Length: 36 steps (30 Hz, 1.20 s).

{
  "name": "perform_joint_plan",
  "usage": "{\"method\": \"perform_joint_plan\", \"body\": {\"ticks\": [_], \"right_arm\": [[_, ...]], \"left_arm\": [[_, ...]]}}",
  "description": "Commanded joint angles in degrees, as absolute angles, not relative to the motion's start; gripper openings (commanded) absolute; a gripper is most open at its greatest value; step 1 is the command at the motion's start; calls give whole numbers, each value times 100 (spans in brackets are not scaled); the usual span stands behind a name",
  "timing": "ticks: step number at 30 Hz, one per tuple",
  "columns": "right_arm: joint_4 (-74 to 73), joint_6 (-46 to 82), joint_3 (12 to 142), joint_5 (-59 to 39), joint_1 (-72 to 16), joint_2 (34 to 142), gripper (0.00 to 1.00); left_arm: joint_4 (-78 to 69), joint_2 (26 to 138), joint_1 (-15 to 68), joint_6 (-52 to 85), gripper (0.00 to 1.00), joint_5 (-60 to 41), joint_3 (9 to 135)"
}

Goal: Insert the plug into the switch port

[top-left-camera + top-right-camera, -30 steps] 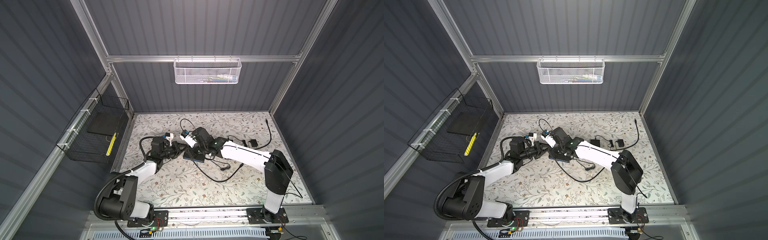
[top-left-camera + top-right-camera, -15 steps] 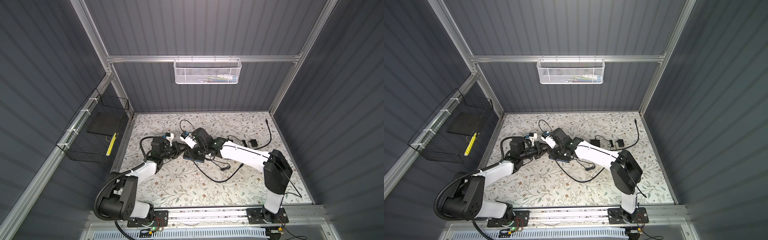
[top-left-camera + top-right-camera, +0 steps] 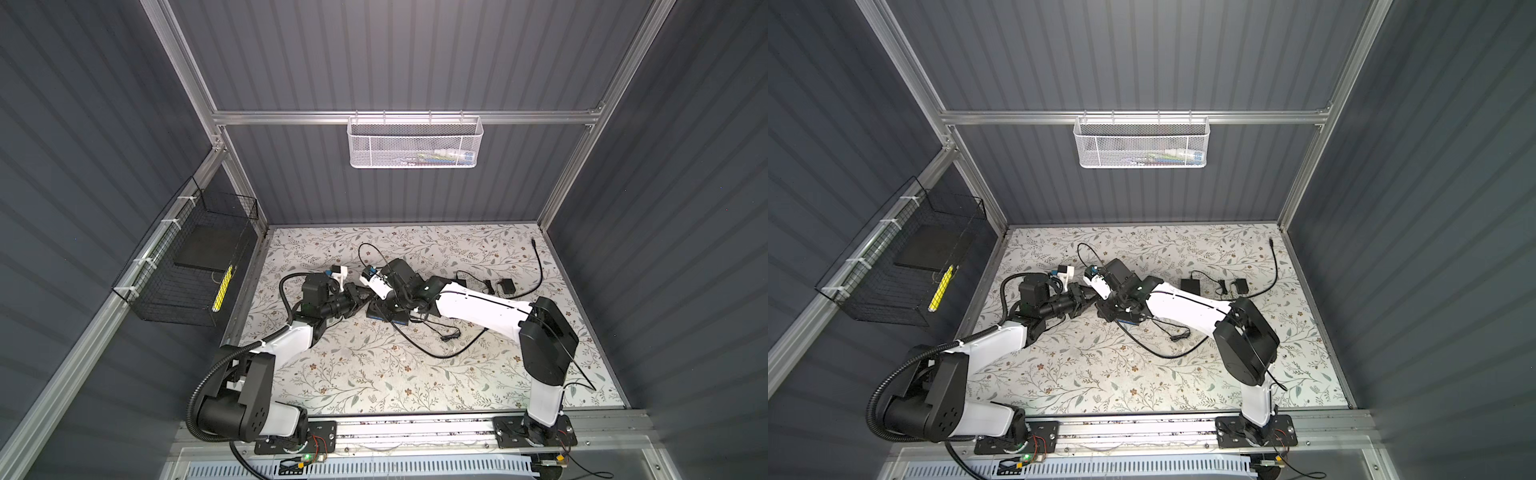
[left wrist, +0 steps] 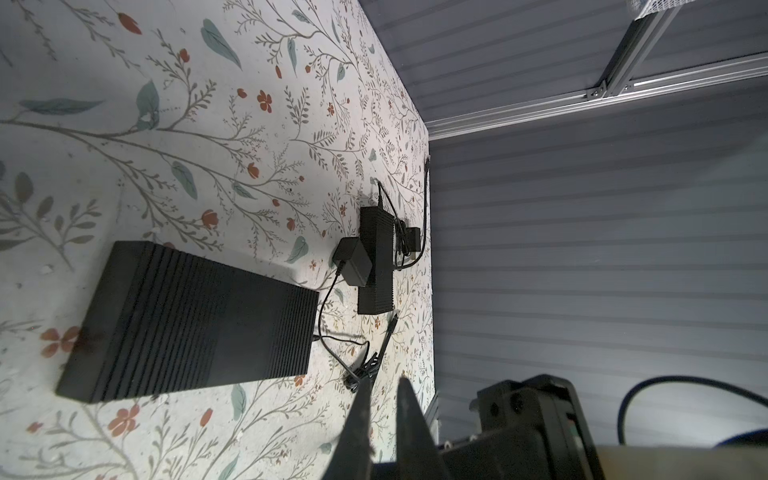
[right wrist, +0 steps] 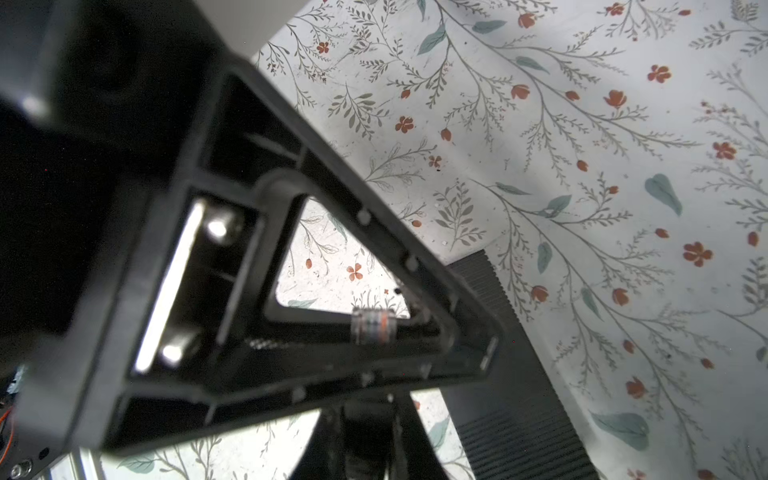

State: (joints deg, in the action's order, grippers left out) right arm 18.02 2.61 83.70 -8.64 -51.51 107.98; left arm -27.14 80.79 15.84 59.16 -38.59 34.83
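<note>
The switch [image 4: 199, 320] is a flat black ribbed box lying on the floral table; it also shows beside my right fingers [image 5: 511, 395] and under the right wrist in both top views [image 3: 386, 319] [image 3: 1121, 318]. Its port faces away and is hidden. My right gripper [image 5: 368, 411] [image 3: 376, 308] is shut on the plug's dark body. The plug's clear tip [image 5: 372, 326] with coloured wires sticks out in front of the left gripper's black frame [image 5: 232, 266]. My left gripper [image 4: 384, 382] [image 3: 360, 296] hovers beside the switch, shut to a thin slit.
A long black adapter [image 4: 376, 266], a small adapter [image 4: 353, 262] and bundled cable [image 4: 361, 370] lie beyond the switch. A black cable loops across the table [image 3: 436, 355]. A wire basket [image 3: 187, 266] hangs on the left wall, a white mesh basket [image 3: 415, 143] on the back wall.
</note>
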Motion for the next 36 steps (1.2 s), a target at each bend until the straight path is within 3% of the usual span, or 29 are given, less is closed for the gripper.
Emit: {"method": "perform_joint_plan", "body": {"ticks": [1,36], "right_arm": [[1837,263,8500,-712,-5147,10644,23],[1755,404,8439,-868,-5106,10685,21]], "left_arm": [[-2786,8040,1626,5844,13,-3968,3552],[-2895,8125,1626,5859,14,-4016,3516]]}}
